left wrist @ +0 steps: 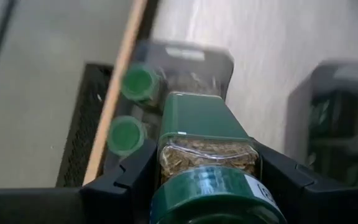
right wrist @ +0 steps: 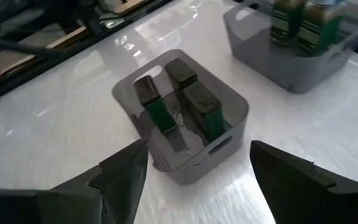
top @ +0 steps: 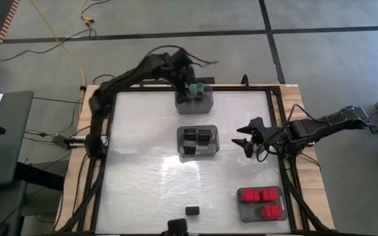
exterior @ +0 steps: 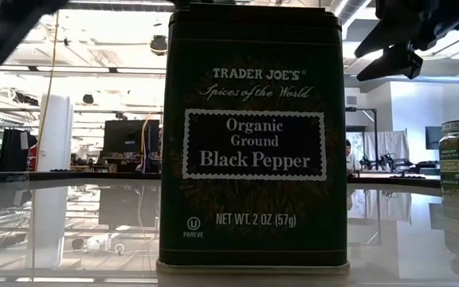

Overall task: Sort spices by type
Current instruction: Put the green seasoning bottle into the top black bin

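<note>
Table (top: 143, 164) mid-frame, three bins: top bin (top: 205, 99) green-caps, centre bin (top: 198, 141) black tins, lower-right bin (top: 260, 203) red-caps. Left gripper (top: 194, 88) clamps green-cap jar (left wrist: 209, 163) over top bin. Right gripper (top: 247, 136) mid-right, jaws wide, empty. One black tin (top: 191, 210) bottom centre left; nearly done.

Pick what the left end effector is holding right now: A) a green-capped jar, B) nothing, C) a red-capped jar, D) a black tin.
A: the left end effector is clamped on a green-capped jar over the far bin, where other green caps already sit.
</note>
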Robot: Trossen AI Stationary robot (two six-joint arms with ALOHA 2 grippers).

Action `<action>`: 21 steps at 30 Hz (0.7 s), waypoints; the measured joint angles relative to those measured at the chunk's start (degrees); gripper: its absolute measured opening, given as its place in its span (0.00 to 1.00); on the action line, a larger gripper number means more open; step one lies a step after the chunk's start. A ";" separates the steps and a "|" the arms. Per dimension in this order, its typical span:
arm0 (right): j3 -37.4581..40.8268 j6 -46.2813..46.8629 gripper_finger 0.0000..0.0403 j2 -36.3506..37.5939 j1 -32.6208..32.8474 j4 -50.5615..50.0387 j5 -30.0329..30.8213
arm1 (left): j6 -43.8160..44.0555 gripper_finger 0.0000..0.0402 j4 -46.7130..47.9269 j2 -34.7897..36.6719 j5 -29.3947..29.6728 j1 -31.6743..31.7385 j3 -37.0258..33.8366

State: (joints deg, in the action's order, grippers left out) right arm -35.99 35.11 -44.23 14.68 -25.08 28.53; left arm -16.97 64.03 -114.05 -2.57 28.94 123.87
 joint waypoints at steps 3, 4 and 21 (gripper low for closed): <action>0.00 2.32 0.77 0.00 -1.57 -0.16 0.00 | -3.80 0.49 3.87 -5.96 -0.11 0.33 3.34; 0.00 2.83 0.77 0.00 -2.05 -0.14 0.00 | -4.34 0.49 4.55 -7.62 -0.06 0.34 3.99; 0.00 8.00 0.77 0.00 -5.05 -0.13 -0.02 | -8.91 0.50 6.86 -20.32 1.36 0.46 5.01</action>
State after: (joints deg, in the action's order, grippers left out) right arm -35.99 43.11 -44.23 9.63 -25.21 28.52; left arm -25.88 70.89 -134.37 -1.21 29.39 128.88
